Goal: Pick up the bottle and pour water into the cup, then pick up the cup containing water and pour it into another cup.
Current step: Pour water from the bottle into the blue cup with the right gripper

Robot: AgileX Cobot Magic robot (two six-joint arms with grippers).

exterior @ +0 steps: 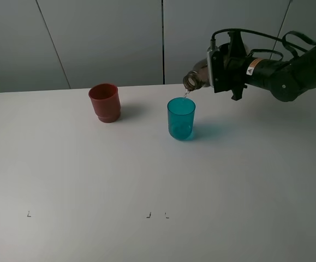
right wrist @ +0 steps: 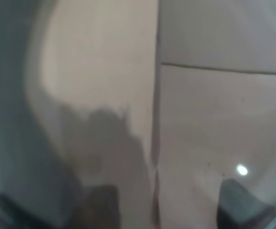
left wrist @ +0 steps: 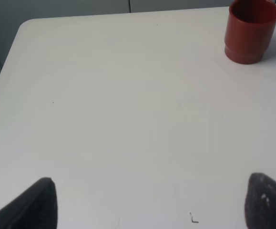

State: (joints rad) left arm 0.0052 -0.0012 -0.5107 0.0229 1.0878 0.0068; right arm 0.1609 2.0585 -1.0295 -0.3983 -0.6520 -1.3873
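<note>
The right pincer point(exterior: 215, 73), clamped on the bottle point(exterior: 193, 80), pours from the cup point(exterior: 180, 119)'s one o'clock. The left pincer point(left wrist: 147, 205) is apart. Next, probably: bring the bottle upright.

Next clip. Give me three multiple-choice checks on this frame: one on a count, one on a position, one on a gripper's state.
1. Cups on the table: A one, B two, C three.
2. The bottle has its mouth: A over the blue cup, B touching the table, C pointing straight up.
3. The left gripper is: A open, B shut on a cup, C shut on the bottle.

B: one red cup and one blue cup stand there.
A: the right gripper holds it tilted above that rim.
A: its fingers are wide apart, with nothing between them.
</note>
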